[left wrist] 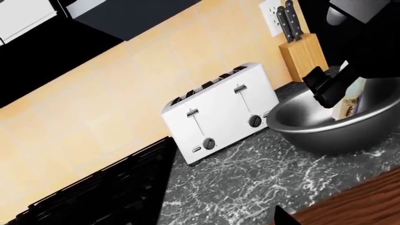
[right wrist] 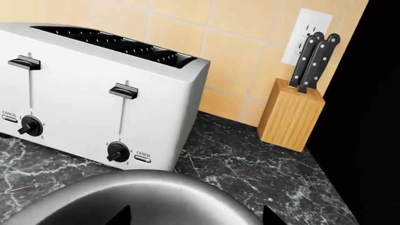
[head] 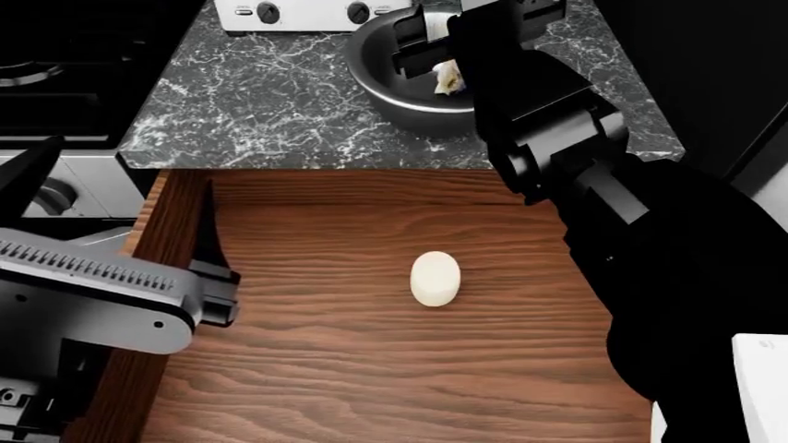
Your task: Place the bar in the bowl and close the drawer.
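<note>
The steel bowl [head: 369,76] stands on the dark marble counter in front of the toaster. The cream bar [head: 448,81] is inside it, standing tilted toward the right side. My right gripper [head: 429,51] hovers over the bowl [right wrist: 156,197], open, with nothing between its fingertips [right wrist: 195,216]; one black finger [left wrist: 323,86] sits just beside the bar. The wood-grain drawer [head: 308,369] is pulled wide open below the counter; its handle is out of view. My left gripper [head: 117,189] is open over the drawer's left edge, holding nothing.
A short white cylinder [head: 435,278] lies in the middle of the drawer floor. A white toaster [right wrist: 93,93] and a wooden knife block [right wrist: 291,117] stand against the tiled wall. A black stove [left wrist: 93,192] borders the counter on the left.
</note>
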Robot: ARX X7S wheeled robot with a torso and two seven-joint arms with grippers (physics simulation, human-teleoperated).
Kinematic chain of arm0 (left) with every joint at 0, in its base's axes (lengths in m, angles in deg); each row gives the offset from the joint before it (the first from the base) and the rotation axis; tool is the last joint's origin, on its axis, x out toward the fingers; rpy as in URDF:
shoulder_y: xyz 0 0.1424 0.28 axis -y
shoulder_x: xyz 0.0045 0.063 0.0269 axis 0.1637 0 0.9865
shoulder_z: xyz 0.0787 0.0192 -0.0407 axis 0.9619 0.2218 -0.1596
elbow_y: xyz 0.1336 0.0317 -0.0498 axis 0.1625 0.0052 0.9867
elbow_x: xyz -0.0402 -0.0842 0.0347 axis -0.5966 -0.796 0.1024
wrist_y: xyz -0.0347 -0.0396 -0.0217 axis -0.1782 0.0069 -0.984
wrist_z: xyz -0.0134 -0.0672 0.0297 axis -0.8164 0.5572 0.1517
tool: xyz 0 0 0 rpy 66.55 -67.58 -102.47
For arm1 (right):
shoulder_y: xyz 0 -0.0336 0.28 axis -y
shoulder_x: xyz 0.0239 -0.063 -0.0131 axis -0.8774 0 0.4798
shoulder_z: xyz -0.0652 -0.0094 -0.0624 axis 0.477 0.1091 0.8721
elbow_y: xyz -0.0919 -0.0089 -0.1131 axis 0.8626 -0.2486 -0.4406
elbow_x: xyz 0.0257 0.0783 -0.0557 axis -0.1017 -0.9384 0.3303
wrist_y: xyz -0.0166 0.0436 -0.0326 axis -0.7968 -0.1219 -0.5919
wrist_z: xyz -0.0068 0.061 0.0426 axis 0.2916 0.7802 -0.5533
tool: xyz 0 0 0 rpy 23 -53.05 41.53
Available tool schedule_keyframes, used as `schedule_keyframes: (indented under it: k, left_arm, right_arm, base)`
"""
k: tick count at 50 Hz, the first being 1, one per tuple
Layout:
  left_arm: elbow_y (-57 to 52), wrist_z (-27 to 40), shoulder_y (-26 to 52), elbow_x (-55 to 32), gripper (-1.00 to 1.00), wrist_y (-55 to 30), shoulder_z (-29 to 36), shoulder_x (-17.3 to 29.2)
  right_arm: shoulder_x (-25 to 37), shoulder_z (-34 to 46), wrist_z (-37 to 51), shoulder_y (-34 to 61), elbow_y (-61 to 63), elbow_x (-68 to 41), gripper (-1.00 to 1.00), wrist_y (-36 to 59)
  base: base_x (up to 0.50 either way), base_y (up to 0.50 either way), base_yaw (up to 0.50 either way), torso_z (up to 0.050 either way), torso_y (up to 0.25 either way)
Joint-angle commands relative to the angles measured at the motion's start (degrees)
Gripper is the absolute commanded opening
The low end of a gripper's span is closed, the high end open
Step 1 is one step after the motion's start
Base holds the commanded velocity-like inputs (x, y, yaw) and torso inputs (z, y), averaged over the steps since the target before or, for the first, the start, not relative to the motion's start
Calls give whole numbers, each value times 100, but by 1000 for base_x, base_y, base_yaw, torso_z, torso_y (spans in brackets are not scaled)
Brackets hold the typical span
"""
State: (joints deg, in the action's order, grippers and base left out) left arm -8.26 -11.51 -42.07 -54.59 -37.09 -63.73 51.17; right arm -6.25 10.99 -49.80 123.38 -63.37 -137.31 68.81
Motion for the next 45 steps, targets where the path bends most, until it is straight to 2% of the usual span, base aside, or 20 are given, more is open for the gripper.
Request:
schedule_keyframes:
  k: [1,27,28,45]
  left_arm:
    - [-25,47,-5,-41,100,95,20,94]
    - [57,76,302,-51,100,34,213,-78]
    - [55,70,306,-58,100,37,216,-74]
    - [26,66,377,-151,100,52,276,-22]
  right_arm:
    - [-1,1,-1,1,1,2,100,0]
    - [-1,1,-1,1,1,2,100,0]
    - [-1,-102,142,627,-136,-77,100,-431]
    - [-1,-105,139,679,-147,-86,100,-361]
  base:
    - [0,0,0,0,0]
    - [0,0,0,0,0]
    - [0,0,0,0,0]
    - [0,0,0,-7,247]
